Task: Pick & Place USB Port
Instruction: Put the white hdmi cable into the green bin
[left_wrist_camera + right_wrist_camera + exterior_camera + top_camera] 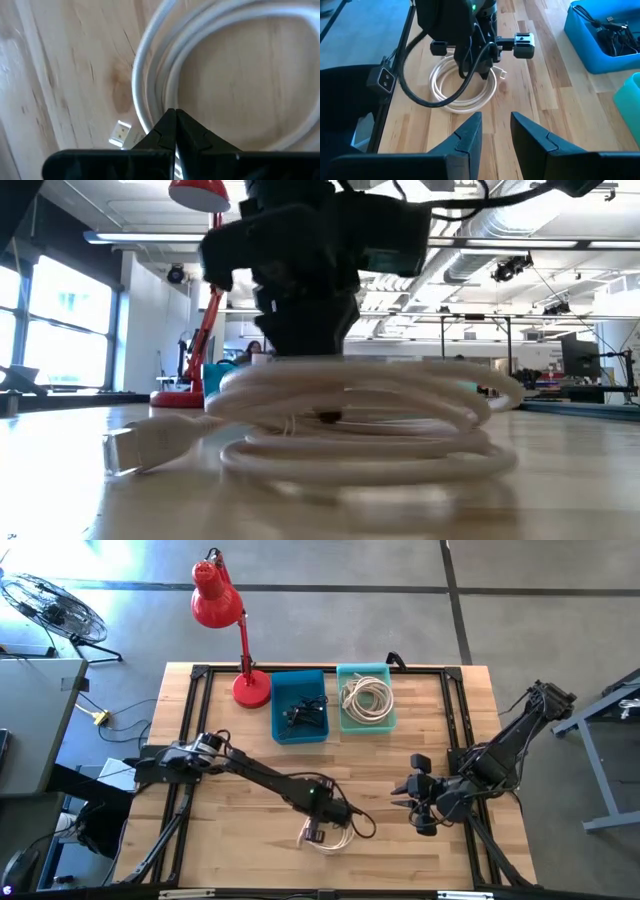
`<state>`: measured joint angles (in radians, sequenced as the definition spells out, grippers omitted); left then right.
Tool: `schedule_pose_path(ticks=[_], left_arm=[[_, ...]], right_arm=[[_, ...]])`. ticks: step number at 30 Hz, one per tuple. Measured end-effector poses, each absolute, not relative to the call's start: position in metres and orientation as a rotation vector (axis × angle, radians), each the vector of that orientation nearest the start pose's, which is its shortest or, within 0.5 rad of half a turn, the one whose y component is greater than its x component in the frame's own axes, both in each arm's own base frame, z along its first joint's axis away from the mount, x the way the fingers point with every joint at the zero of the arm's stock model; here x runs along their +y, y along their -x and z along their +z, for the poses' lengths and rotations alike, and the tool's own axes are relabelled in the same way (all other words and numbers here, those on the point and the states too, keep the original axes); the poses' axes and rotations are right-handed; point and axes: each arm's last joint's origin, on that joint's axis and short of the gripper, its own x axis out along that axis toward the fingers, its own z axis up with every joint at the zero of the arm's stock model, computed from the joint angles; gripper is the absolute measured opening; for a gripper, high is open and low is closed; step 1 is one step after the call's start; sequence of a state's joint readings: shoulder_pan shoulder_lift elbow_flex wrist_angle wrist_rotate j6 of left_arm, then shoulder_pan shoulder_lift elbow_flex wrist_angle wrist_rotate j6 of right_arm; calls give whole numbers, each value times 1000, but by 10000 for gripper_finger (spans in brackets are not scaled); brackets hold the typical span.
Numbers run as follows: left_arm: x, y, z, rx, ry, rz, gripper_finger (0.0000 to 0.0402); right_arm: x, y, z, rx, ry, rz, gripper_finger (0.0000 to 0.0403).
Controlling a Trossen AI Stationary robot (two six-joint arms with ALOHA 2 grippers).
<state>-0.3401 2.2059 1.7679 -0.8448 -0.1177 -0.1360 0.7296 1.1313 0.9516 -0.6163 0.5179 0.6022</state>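
A white USB cable [326,838] lies coiled on the wooden table near its front edge. Its plug [120,134] sticks out beside the coil, and it shows in the low view as the plug [130,448] down by the tabletop. My left gripper [322,821] stands over the coil's far side, pointing steeply down, shut on the cable. My right gripper [496,132] hovers open to the coil's right, above the table, with nothing between its fingers. My left gripper pinches the coil's strands [150,120] between its two fingertips, close to the plug end; one strand or several, I cannot tell. The fingers come from above, slanting down, across the strands. The upper loops [350,385] are raised under the gripper, while the lowest loop [360,462] lies on the table.
A blue bin [300,705] with dark cables and a teal bin [366,698] with a white cable coil stand side by side at the table's far edge. A red desk lamp [225,620] stands left of the blue bin. Bare wood lies between coil and bins.
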Motion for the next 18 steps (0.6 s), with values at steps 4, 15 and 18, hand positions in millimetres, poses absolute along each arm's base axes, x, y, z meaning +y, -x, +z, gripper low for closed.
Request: schedule_pose_path(ticks=[4, 15, 18], left_arm=[[-148, -426, 174, 1259, -171, -100, 0], [-150, -426, 175, 1250, -239, -172, 0], [-151, -426, 176, 1251, -243, -198, 7]], right_arm=[[140, -176, 291, 671, -110, 7, 94], [146, -171, 292, 660, -95, 21, 94], [146, -171, 292, 660, -95, 20, 94]])
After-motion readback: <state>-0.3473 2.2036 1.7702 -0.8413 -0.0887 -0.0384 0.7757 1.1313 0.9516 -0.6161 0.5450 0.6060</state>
